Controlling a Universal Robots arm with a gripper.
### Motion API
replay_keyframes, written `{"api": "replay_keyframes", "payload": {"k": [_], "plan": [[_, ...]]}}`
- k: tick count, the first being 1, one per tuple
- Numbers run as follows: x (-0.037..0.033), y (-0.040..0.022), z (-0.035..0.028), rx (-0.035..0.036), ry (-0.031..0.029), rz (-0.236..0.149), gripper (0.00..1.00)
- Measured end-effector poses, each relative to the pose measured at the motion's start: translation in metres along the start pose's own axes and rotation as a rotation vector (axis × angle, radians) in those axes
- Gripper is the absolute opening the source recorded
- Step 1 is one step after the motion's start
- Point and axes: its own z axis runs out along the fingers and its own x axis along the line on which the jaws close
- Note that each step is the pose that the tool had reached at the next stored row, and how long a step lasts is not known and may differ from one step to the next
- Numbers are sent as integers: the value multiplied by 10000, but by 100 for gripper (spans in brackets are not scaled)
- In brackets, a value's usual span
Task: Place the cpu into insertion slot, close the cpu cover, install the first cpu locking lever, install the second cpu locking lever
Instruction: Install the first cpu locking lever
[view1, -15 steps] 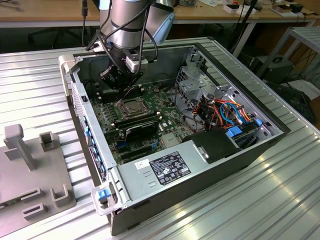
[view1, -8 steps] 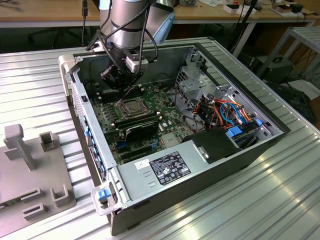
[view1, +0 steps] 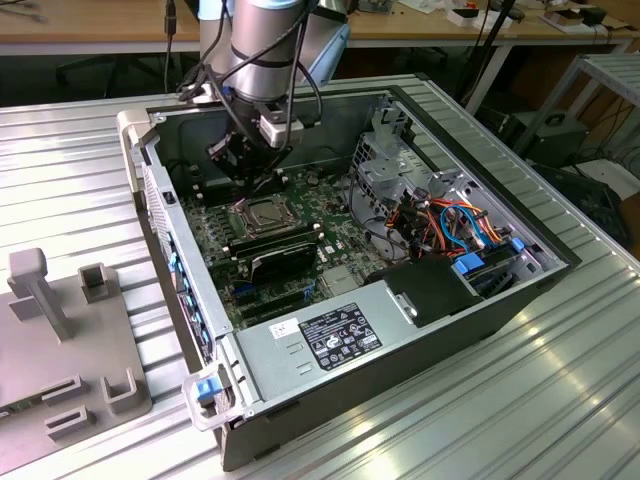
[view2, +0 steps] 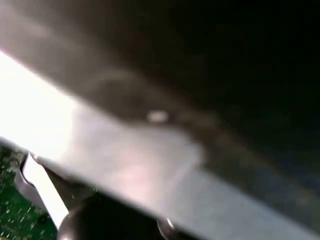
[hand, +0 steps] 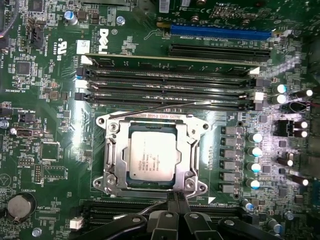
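- Silver-grey on top and thin-rimmed in tan-green, the small square cpu (hand: 152, 155) lay flat in the insertion slot, which it hid. In the exterior view the cpu (view1: 258, 214) sat at 5 o'clock from the black gripper (view1: 248, 186).
- The cpu cover (hand: 116, 157), a dark-silver metal frame plate, lay down flat around the chip, whose metal top showed through the square cut-out.
- The memory-side lever (hand: 160, 109), a thin steel wire, ran slantwise along one edge of the cover, between it and the long black memory slots (hand: 170, 82). Whether it was hooked down could not be told.
- The gripper-side lever (hand: 152, 208), a second thin wire, ran along the opposite edge of the cover and reached the fingertips.
- In the first wrist view the gripper (hand: 176, 202) stood at that edge, just beside the cover. Its two dark fingertips were drawn together with no clear gap. Whether the wire was pinched between them could not be told.
- The green motherboard (hand: 50, 100) carried a blue expansion slot (hand: 220, 34) beyond the memory slots and a round coin cell (hand: 19, 206) well apart from the socket.
- In the exterior view the open grey computer case (view1: 160, 210) rested on a ribbed aluminium table (view1: 80, 160). A black labelled power-supply box (view1: 340, 335) lay at 5 o'clock from the socket and a grey fixture tray (view1: 60, 340) at 8 o'clock.
- In the second wrist view a pale grey band (view2: 165, 170), too blurred to name, crossed before a corner of the board.
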Motion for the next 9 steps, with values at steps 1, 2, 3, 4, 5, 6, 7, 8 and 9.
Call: {"api": "replay_keyframes", "payload": {"k": [1,2,3,4,5,6,7,8,9], "plan": [[10,0,5,-1,-1,0,11],[20,0,11,-1,-1,-1,11],[29,-1,16,0,0,0,11],[38,-1,21,0,-1,-1,11],[49,-1,26,0,-1,0,11],[79,0,34,-2,-2,-2,11],[100,0,39,0,0,-1,11],[113,0,42,0,-1,0,11],[127,1,46,0,0,-1,11]]}}
